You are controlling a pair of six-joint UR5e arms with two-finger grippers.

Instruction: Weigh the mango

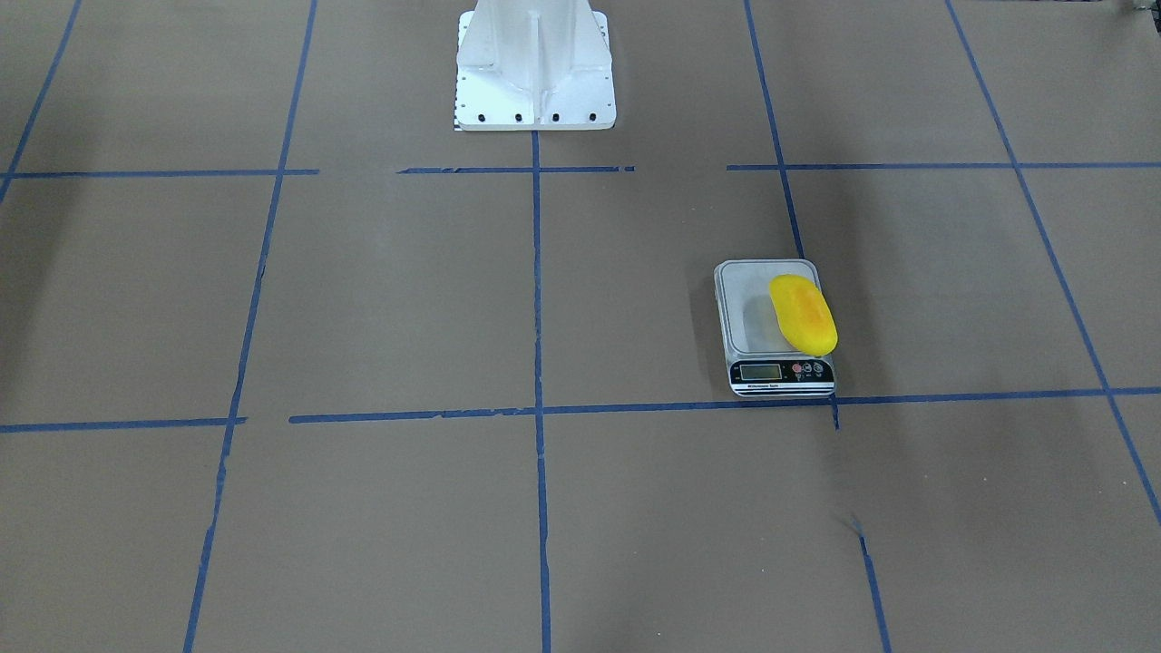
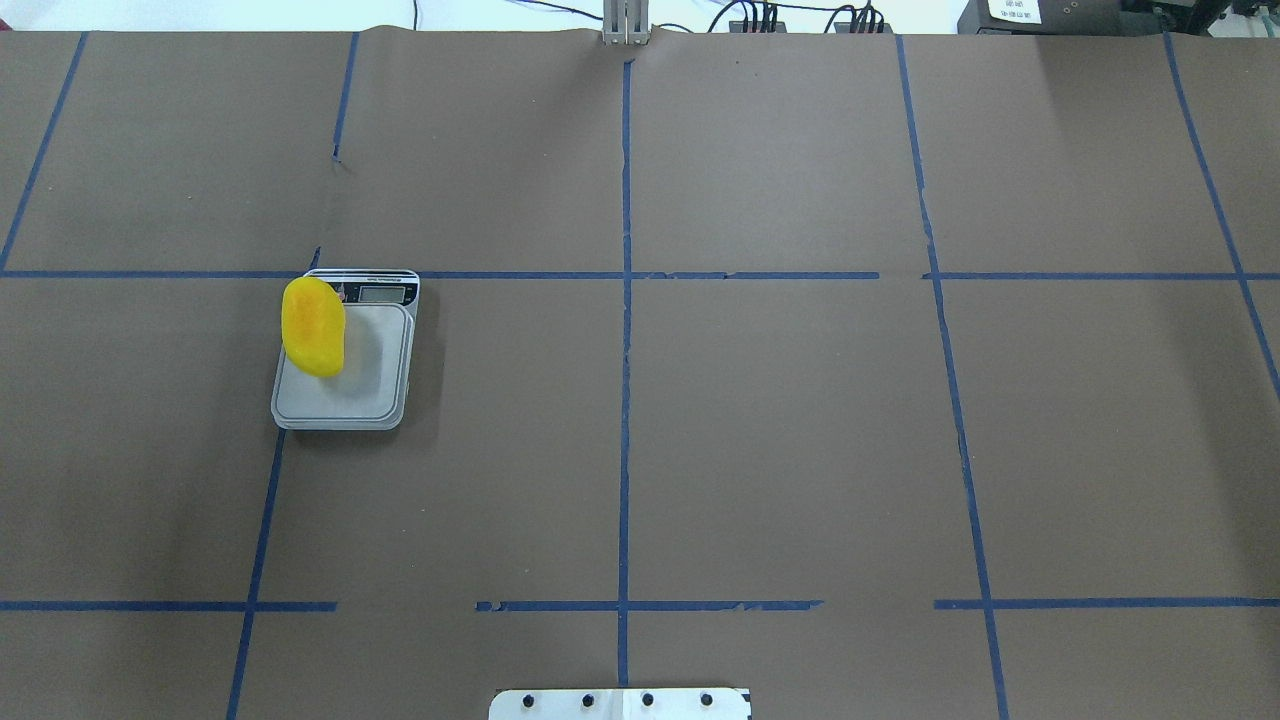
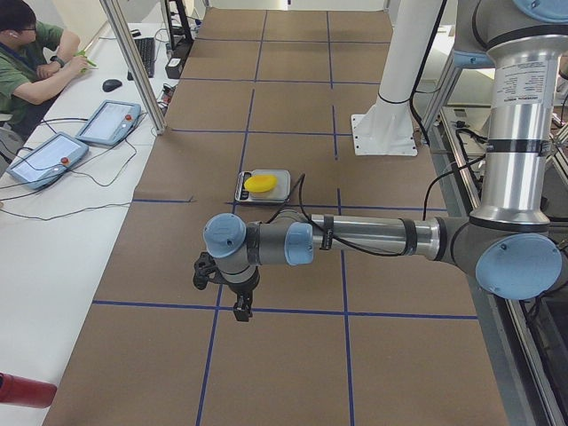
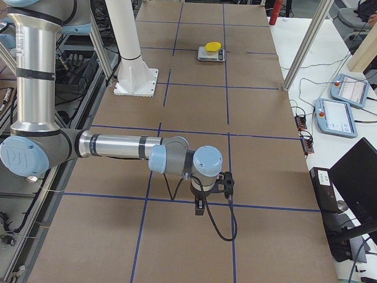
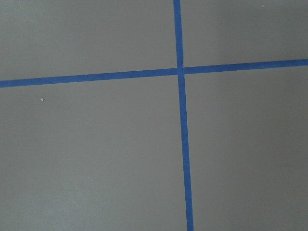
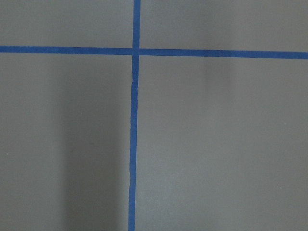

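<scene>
The yellow mango (image 1: 803, 313) lies on the grey kitchen scale (image 1: 753, 308), along the platform's edge on the robot's left side, overhanging it slightly. Both show in the overhead view too, mango (image 2: 313, 327) on scale (image 2: 370, 375). My left gripper (image 3: 241, 309) shows only in the exterior left view, pointing down over bare paper well short of the scale (image 3: 279, 183); I cannot tell if it is open. My right gripper (image 4: 199, 207) shows only in the exterior right view, far from the mango (image 4: 212, 46); I cannot tell its state. Both wrist views show only brown paper and blue tape.
The white robot pedestal (image 1: 535, 73) stands at the table's middle near the robot's side. Blue tape lines grid the brown paper. A side table holds teach pendants (image 3: 44, 155), beside a seated operator (image 3: 27, 53). A metal post (image 3: 133, 62) rises at the table's edge.
</scene>
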